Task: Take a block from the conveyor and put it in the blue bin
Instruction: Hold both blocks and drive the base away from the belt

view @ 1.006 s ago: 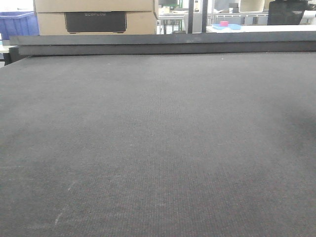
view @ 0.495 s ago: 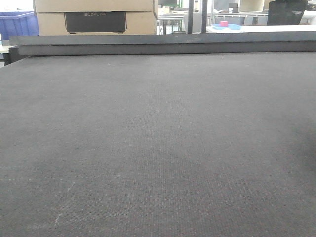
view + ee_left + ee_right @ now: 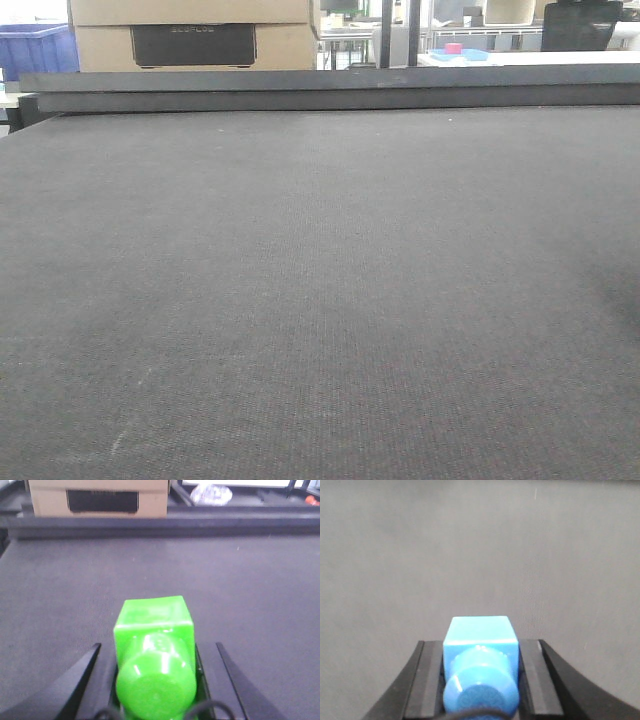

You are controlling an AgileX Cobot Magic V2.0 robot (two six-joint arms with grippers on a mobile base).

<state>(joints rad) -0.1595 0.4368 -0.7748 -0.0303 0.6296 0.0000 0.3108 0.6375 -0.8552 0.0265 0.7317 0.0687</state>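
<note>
The conveyor [image 3: 320, 280] fills the front view as a flat dark grey woven belt with nothing on it, and neither gripper shows there. In the left wrist view my left gripper [image 3: 156, 650] is shut on a bright green block [image 3: 154, 625] above the belt [image 3: 260, 580]. In the right wrist view my right gripper [image 3: 480, 645] is shut on a light blue block [image 3: 480, 632], its pads pressed to both sides, over the belt [image 3: 470, 555]. Part of a blue bin [image 3: 35, 45] shows beyond the belt at the far left.
A dark edge rail [image 3: 320, 90] runs along the belt's far side. Behind it stands a cardboard box [image 3: 190, 35] with a dark panel, also in the left wrist view [image 3: 97, 500]. A small pink object [image 3: 454, 47] sits on a far table.
A faint shadow at the belt's right edge in the front view has slid lower. The belt stays bare and nothing else differs.
</note>
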